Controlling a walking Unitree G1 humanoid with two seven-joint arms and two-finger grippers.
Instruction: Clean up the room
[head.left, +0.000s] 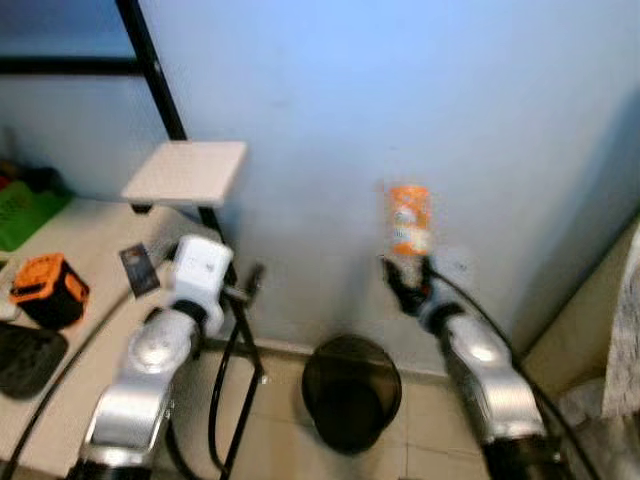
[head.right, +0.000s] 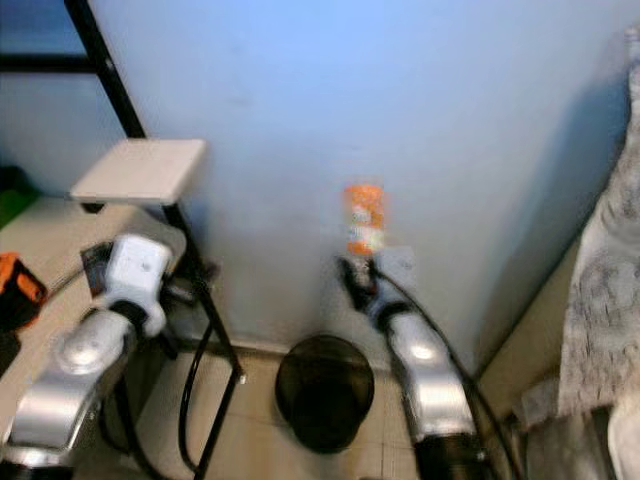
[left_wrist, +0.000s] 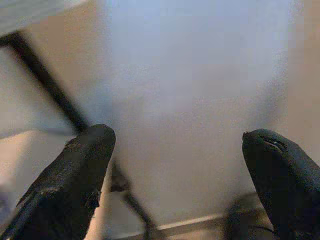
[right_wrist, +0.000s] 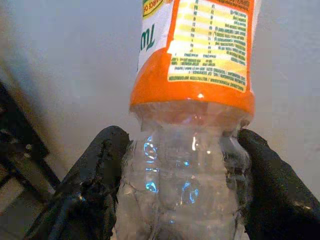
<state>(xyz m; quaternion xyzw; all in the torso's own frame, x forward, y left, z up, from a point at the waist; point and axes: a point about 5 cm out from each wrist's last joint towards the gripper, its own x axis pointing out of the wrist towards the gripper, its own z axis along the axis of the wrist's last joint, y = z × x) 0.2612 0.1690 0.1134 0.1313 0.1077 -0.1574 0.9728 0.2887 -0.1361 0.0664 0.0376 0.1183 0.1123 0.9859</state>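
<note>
The right hand (head.left: 408, 283) is squeezed shut on a plastic bottle (head.left: 408, 222), holding it by its clear end so it stands straight up. The black bin (head.left: 351, 390) sits on the floor below, a bit to the left. The left hand (left_wrist: 182, 165) is wide open, holding nothing.

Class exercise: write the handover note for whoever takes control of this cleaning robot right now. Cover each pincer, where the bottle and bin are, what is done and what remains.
Right pincer: shut on the plastic bottle, fingers gripping its clear part, orange label beyond them; held raised in front of the wall.
Left pincer: open, holding nothing, raised near the black shelf frame.
Black bin: on the floor against the wall, below and between the arms, slightly left of the bottle.
Done: bottle picked up.
Left: probably bring the bottle over the bin and release it. Orange-and-black item lies on the surface at left.
</note>
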